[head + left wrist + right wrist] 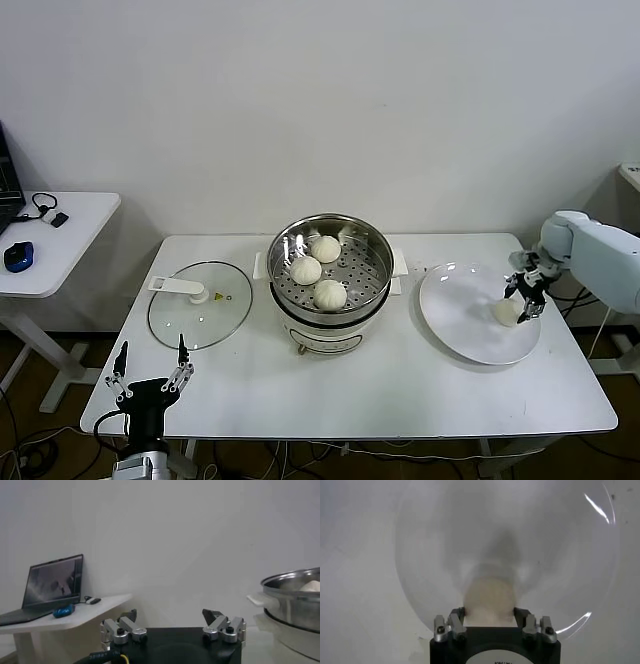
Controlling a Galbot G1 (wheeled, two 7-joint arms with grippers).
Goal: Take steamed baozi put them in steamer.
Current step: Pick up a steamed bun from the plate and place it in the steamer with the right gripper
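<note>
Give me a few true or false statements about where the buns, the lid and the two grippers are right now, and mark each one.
1. Three baozi lie in the steamer. True.
2. The right gripper is closing on the last baozi on the white plate. True.
3. The glass lid covers the steamer. False: it lies flat on the table, on the steamer's left.
4. The left gripper holds a bun. False: it is open and empty at the table's near edge.

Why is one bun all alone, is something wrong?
Nothing stands out. Three baozi sit neatly in the steamer; the last baozi is on the plate, with the right gripper closing on it.
</note>
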